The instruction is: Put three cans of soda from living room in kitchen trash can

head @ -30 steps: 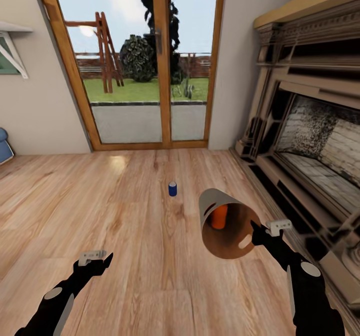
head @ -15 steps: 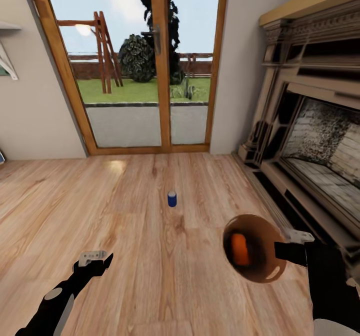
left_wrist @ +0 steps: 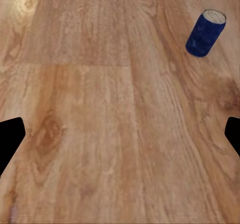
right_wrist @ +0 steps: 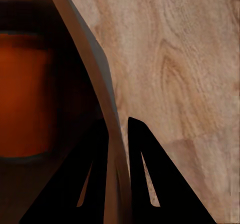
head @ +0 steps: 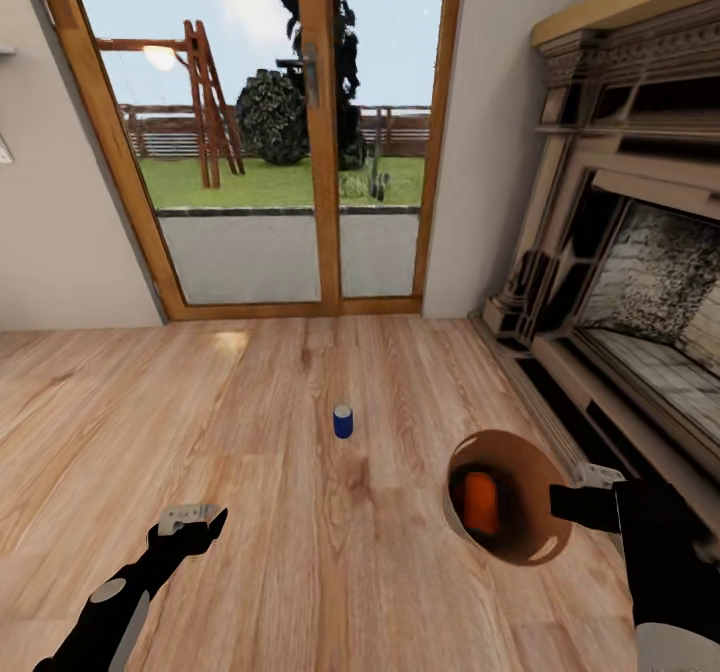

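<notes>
A dark blue soda can (head: 343,421) with a pale top stands upright on the wood-plank floor; the left wrist view shows this can (left_wrist: 205,33) ahead of the fingers. My left gripper (head: 190,522) hovers open and empty, nearer and to the left of it. My right gripper (head: 570,497) is shut on the rim of the trash can (head: 505,497), whose brown inside faces me. An orange soda can (head: 480,502) lies inside it. In the right wrist view the fingers pinch the bin wall (right_wrist: 97,74), with the orange can (right_wrist: 22,94) inside.
Wood-framed glass doors (head: 320,152) stand straight ahead, with a garden beyond. A dark fireplace (head: 640,292) with a stepped hearth runs along the right side. Open plank floor lies around the blue can.
The view has moved forward and turned slightly right, so the doors and blue can sit nearer. Over the second, the bin swung from tilted sideways to opening toward me and sank lower right.
</notes>
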Robot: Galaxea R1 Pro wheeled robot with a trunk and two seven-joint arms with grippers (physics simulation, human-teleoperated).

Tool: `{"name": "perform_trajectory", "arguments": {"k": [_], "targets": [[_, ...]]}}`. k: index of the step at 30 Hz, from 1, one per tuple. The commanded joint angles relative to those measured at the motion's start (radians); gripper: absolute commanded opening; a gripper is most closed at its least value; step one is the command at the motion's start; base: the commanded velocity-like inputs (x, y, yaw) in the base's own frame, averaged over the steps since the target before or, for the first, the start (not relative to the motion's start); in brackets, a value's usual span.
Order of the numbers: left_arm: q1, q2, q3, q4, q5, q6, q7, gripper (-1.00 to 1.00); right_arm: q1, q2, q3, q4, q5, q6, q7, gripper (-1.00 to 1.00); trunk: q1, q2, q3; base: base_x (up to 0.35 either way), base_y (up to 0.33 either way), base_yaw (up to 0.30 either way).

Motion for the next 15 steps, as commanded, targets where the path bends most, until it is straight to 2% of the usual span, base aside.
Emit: {"name": "perform_trajectory", "arguments": {"k": [1,15], "targets": [[0.000,0.000,0.000,0.000,0.000,0.000,0.000,1.00,-0.001,0.002,0.001,0.001,-0.025,0.005,0.006,-1.00,0.000,0.000,0.000,0.322,0.000,0.000],[0.000,-0.004,0.000,0.001,-0.004,0.000,0.000,1.00,-0.001,0.011,0.005,-0.007,-0.032,0.005,0.007,-1.00,0.000,0.000,0.000,0.322,0.000,-0.004]]}}
